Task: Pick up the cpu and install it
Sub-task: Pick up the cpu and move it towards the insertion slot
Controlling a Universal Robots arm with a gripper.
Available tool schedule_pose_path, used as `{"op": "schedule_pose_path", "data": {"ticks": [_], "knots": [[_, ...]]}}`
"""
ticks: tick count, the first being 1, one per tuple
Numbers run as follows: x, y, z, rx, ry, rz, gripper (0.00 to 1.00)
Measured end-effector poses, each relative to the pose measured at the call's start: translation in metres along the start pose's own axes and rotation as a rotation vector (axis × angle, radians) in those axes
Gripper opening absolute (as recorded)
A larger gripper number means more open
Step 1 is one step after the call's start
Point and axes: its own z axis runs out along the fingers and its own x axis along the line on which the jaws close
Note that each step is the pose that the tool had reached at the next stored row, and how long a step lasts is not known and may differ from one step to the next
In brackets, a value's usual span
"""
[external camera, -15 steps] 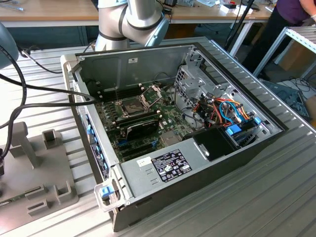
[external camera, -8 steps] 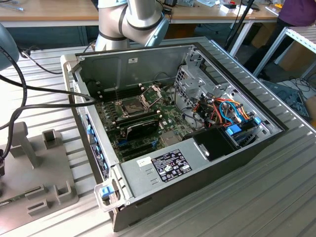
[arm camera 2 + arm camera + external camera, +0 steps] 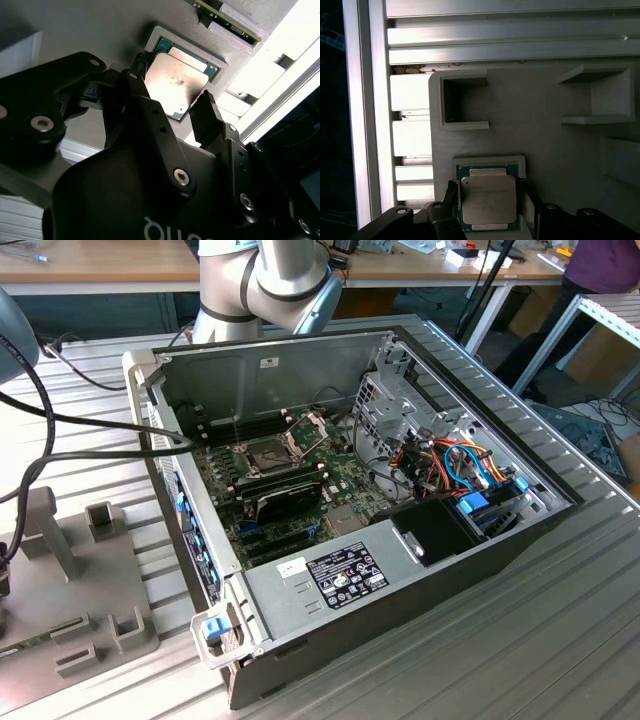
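A ribbed aluminium table point(image 3: 470, 45) carries a grey fixture tray point(image 3: 545, 130). The cpu point(image 3: 487, 200) lies flat, metal top up, in a shallow square recess of this tray. In both wrist views the gripper point(image 3: 172, 87) straddles the chip with its jaws spread. One of its black fingers point(image 3: 205, 115) stands just beside each opposite edge; contact cannot be confirmed. In the exterior view, an opened computer case point(image 3: 300, 580) exposes the green motherboard point(image 3: 340, 490) and its socket point(image 3: 268, 453).

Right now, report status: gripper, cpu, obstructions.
Gripper down at cpu, grip not confirmed. It sits flat in the grey tray, not lifted. Raised rim hugs its edges.
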Motion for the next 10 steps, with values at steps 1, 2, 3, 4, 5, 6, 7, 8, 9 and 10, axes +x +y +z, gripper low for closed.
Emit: {"op": "schedule_pose_path", "data": {"ticks": [1,2,3,4,5,6,7,8,9,10], "knots": [[0.0,0.0,0.0,0.0001,0.0,-0.004,0.62],[0.0,0.0,0.0,0.0001,0.0,-0.006,0.62],[0.0,0.0,0.0,0.0001,-0.0001,-0.006,0.62],[0.0,0.0,0.0,0.0001,-0.0001,-0.006,0.62],[0.0,0.0,0.0,0.0001,0.0,-0.007,0.62],[0.0,0.0,0.0,0.0001,0.0,-0.007,0.62],[0.0,0.0,0.0,0.0001,-0.0001,-0.007,0.62],[0.0,0.0,0.0001,0.0001,-0.0001,-0.007,0.62],[0.0,0.0,0.0004,0.0,-0.0002,-0.007,0.62],[0.0,0.0,0.0005,0.0,-0.0002,-0.007,0.62]]}}
